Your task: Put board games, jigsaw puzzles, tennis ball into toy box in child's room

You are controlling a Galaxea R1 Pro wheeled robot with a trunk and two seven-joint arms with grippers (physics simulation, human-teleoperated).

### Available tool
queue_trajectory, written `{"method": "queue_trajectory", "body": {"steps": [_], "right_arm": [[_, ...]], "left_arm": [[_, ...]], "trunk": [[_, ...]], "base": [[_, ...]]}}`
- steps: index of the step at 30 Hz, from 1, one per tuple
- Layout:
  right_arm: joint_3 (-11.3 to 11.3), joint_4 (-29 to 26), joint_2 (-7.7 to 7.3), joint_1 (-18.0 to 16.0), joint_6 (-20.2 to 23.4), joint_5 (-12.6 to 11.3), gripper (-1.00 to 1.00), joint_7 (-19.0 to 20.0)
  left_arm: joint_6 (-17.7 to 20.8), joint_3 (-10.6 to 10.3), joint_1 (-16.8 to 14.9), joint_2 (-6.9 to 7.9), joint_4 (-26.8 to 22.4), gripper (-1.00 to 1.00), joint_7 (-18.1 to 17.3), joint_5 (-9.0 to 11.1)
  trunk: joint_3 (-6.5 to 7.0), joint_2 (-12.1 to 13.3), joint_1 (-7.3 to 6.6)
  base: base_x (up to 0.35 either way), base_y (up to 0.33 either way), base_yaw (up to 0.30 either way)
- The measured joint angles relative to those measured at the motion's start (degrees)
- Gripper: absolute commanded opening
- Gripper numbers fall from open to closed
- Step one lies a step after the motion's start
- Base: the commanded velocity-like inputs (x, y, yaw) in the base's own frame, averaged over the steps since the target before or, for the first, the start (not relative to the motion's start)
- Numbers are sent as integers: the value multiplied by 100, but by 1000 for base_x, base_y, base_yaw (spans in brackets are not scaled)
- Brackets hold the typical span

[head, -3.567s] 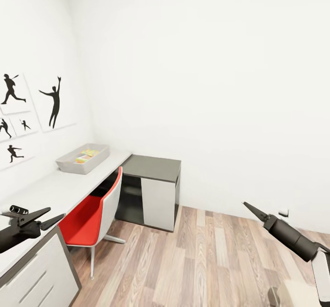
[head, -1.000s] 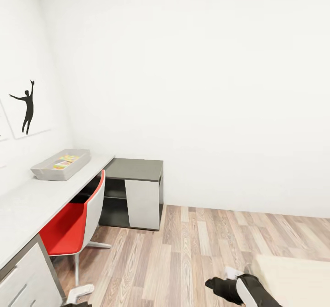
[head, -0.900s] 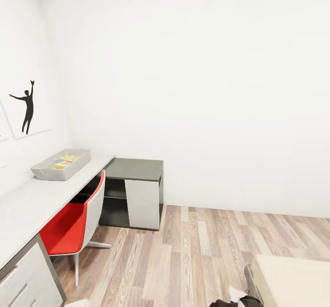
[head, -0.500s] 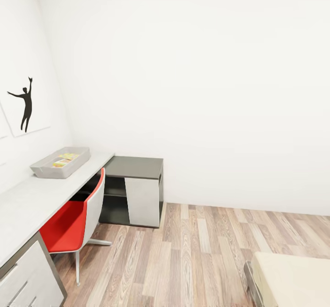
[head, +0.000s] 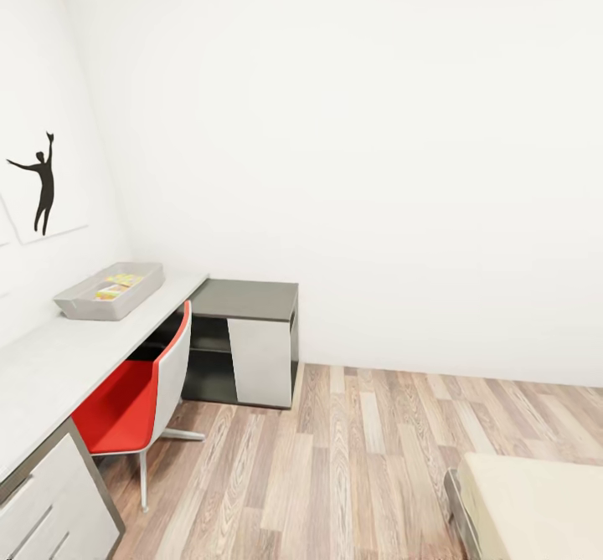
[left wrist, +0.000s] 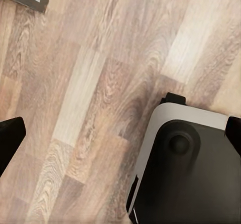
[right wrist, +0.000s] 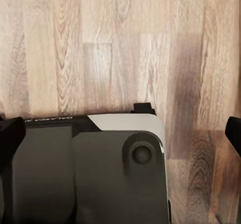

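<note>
The toy box (head: 109, 290) sits at the middle left of the head view, on the white counter (head: 75, 351) against the wall with the silhouette picture (head: 38, 183), and some colourful flat things lie inside it, too small to tell apart. A red chair (head: 138, 393) is tucked under the counter below it, and a corner of the bed (head: 536, 506) shows at the lower right with nothing on the visible part. Since a second ago the view has barely changed and the arms have stayed out of the head picture, which suggests the robot is stowed for driving, likely toward the bed for the remaining games. In the wrist views each arm hangs over the wood floor (head: 360, 459) and the robot's own base; the left pincer (left wrist: 120, 133) and right pincer (right wrist: 120, 133) both show their tips spread wide, holding nothing, well apart from the toy box.
</note>
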Motion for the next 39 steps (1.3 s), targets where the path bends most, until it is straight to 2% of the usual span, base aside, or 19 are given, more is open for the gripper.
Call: {"method": "queue_trajectory", "body": {"steps": [6, 8, 15, 19, 23, 30, 36, 39], "right_arm": [[-3, -5, -29, 192, -284, 69, 100, -33], [-3, -4, -40, 264, -498, 81, 100, -44], [-4, -3, -47, 527, -828, 88, 100, -51], [-2, -3, -48, 679, -1111, 89, 100, -52], [2, -2, -44, 781, -1286, 93, 100, -144], [-5, -1, -47, 805, -1335, 65, 100, -483], [-23, 6, -68, 811, -1348, 14, 100, -973], [-19, 6, -143, 815, -1353, 15, 100, -1355]], "left_arm": [[-4, -12, 41, -5, 7, 100, -5, -59], [-4, -16, 61, -5, 8, 100, -6, -217], [-28, -11, 171, -6, 8, 100, -6, -690], [-150, -13, 333, -5, 8, 100, -7, -802], [-290, -17, 454, -12, 8, 100, -7, -842], [-341, 4, 488, -14, 2, 100, 3, -812], [-348, -7, 490, 31, -22, 100, 58, -831], [-352, 3, 488, 58, -36, 100, 66, -839]], "trunk": [[-57, 0, 0], [-76, 0, 0], [-136, 5, -1], [-164, 7, -2], [-173, 8, -2], [-176, 8, -2], [-176, 8, -2], [-176, 8, -2]], "base": [[0, 0, 0], [0, 0, 0], [0, 0, 0], [0, 0, 0], [0, 0, 0], [0, 0, 0], [0, 0, 0], [0, 0, 0]]}}
